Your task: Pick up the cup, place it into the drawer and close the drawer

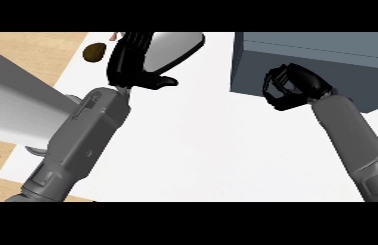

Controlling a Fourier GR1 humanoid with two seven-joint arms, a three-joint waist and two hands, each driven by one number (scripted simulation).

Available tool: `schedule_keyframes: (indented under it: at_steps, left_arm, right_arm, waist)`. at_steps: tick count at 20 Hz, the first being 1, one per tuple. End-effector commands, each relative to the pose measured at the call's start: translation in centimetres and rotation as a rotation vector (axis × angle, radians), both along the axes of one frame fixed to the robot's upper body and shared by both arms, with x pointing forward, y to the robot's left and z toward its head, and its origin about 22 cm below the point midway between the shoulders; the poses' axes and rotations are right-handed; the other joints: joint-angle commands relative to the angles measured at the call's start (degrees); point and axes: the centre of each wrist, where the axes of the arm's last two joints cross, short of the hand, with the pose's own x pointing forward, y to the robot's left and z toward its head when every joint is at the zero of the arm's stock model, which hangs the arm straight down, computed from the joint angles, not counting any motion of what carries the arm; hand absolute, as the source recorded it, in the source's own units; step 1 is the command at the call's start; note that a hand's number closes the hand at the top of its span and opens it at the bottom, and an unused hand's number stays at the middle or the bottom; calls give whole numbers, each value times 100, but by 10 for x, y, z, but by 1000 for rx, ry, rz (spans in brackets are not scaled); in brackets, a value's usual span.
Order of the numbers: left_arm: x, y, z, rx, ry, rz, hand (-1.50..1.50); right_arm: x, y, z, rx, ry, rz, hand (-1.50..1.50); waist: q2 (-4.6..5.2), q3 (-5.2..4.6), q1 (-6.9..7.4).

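Observation:
The cup [177,48], pale grey and white, is at the top of the white counter [207,139], left of centre. My left hand [133,64] is against its left side, fingers running up along the wall and thumb curled under its lower edge. The drawer unit [317,54] is a blue-grey box at the upper right; whether it is open I cannot tell. My right hand [291,86] is at the box's lower left corner, fingers curled, with nothing visible inside them.
A small brown rounded object [94,52] lies on the white counter [37,49] just left of the cup. A large light grey slab [29,109] slants across the left side beside my left forearm.

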Motion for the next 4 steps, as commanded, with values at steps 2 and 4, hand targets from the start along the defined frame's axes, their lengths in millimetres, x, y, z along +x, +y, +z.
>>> schedule_keyframes:
  at_steps: [2, 4]
  left_arm:
    - [-2, 0, 1, -9, 4, -24, -150]
    - [-5, 5, -6, -9, 6, -25, -150]
  right_arm:
    - [30, -26, 87, -55, -215, -214, 150]
    - [27, -34, 85, -48, -207, -219, 150]
  waist:
    - [91, -66, 238]
    - [93, -68, 279]
